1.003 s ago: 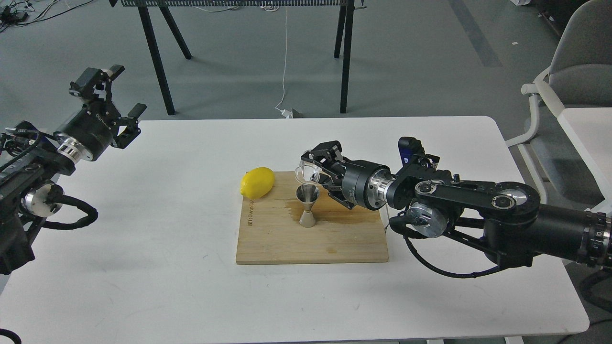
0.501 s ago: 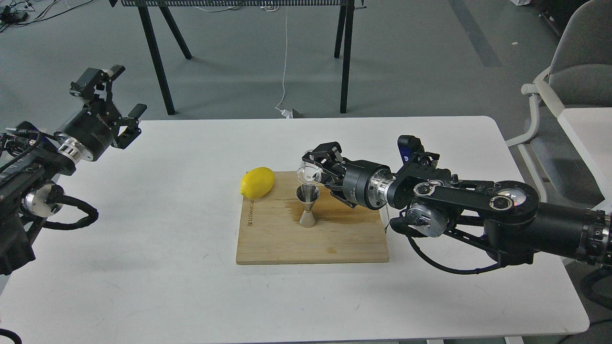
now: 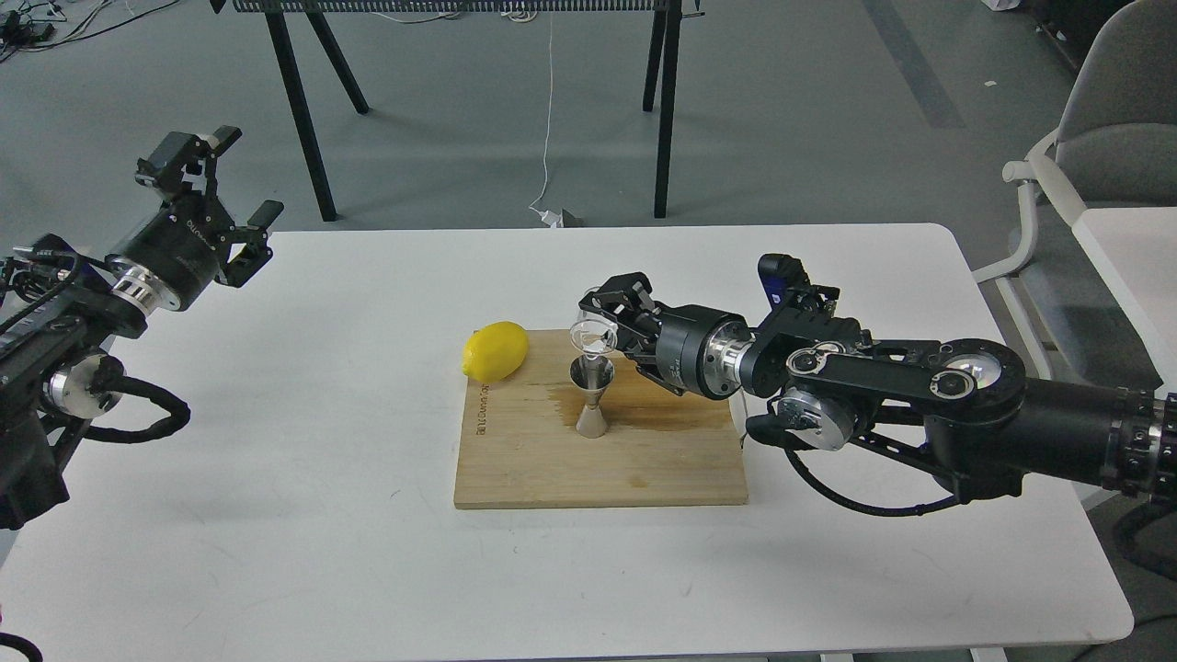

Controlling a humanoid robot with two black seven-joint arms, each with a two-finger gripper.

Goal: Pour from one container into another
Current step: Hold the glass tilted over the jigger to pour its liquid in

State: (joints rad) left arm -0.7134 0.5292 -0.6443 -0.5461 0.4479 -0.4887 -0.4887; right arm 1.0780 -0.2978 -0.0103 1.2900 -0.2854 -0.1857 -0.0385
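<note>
Glass cup [image 3: 593, 336] in right pincer [image 3: 602, 317], over jigger [image 3: 591, 397]

On our table [image 3: 322, 552] lies a board [image 3: 644, 469]; the jigger [image 3: 591, 397] stands on it, the lemon [image 3: 495, 351] at its rear-left corner, and the cup [image 3: 592, 336] just above the jigger.

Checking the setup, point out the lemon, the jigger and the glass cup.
lemon [image 3: 496, 351], head view, middle of peel.
jigger [image 3: 591, 402], head view, narrow waist.
glass cup [image 3: 593, 337], head view, clear side wall.
</note>
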